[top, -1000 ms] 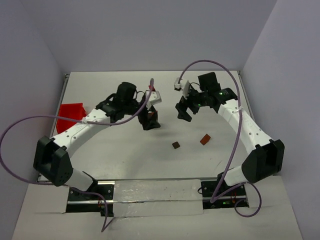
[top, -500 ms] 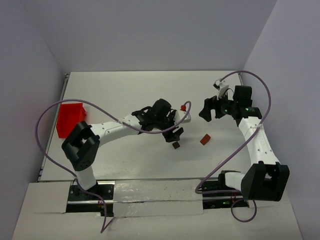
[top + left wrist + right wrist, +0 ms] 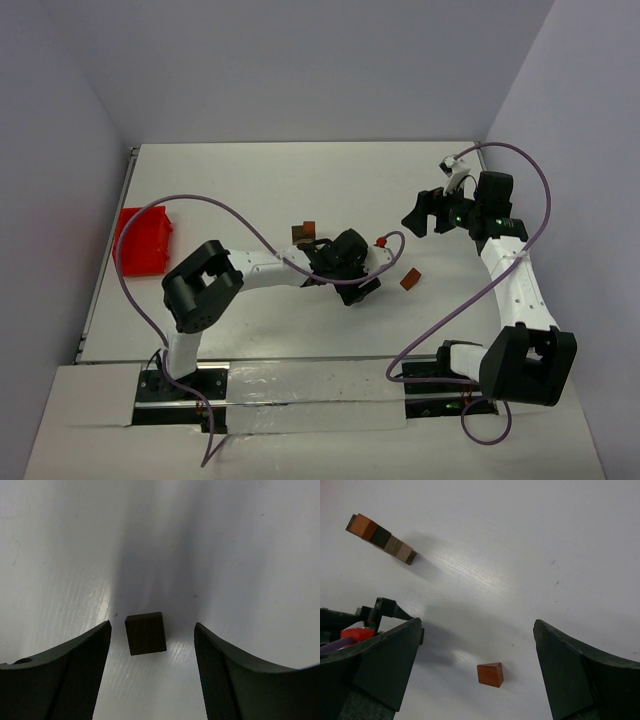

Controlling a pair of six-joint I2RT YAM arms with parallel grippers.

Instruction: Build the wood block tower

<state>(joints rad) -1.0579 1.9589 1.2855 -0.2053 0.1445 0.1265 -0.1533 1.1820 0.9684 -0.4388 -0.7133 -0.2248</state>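
We see the left pincer point(image 3: 357, 288) low over the worktop point(image 3: 225, 540), jaws apart astride the dark block point(image 3: 145, 633), untouched; the right pincer point(image 3: 477, 630) hovers wide.

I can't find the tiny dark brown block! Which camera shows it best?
The left wrist view: the dark brown block sits big and sharp between the open fingers of the left gripper, touching neither. From the top view, that gripper covers it. The right wrist view shows other blocks, not this one.

I see my right fingers point(image 3: 580, 680) spread wide, a reddish-brown wedge point(image 3: 490, 674) between them on the worktop point(image 3: 520, 555), wood block tower point(image 3: 380, 537) beyond.
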